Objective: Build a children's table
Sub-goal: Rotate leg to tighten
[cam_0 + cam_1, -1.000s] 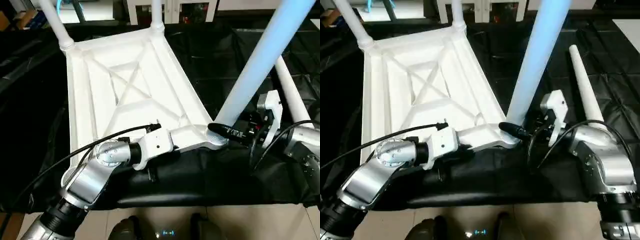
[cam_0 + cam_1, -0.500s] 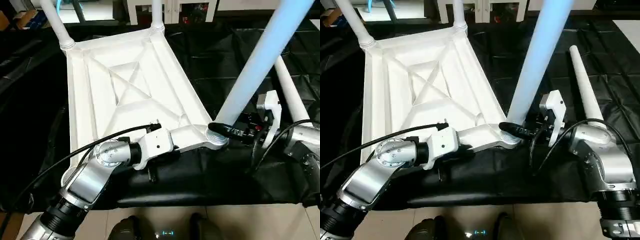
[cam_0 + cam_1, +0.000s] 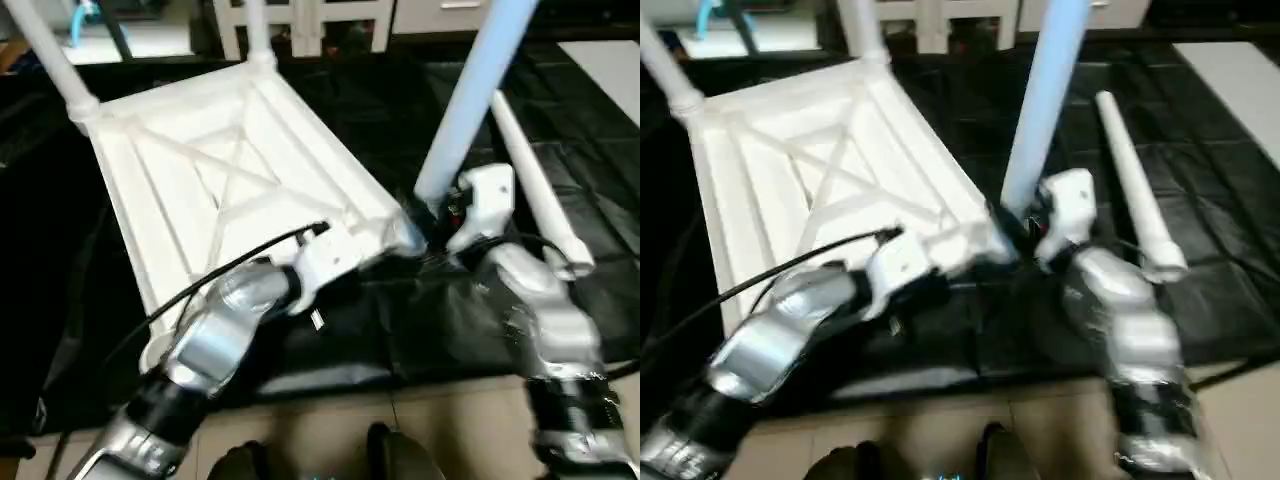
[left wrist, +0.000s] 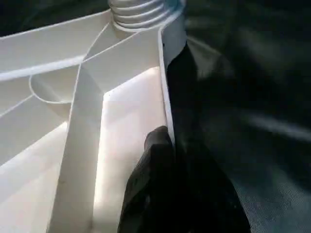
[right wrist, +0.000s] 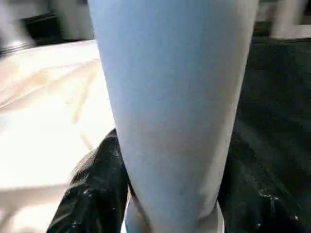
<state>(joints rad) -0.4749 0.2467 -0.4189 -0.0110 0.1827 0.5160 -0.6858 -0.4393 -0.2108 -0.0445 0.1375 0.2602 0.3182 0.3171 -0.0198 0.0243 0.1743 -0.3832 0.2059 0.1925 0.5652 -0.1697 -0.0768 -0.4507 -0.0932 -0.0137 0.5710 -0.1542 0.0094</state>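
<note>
Black mat (image 3: 420, 330), beige tiled floor (image 3: 440, 440)

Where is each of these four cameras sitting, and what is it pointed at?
Left eye view: on the head, looking down at the upturned table top; both silver forearms show.
Right eye view: beside it, same scene; a loose leg lies on the black cloth.
Left wrist view: on the left arm, its left gripper shut on the top's rim.
Right wrist view: on the right arm, facing the upright leg between its right gripper fingers.
Shared: both wrist views show the table top.
</note>
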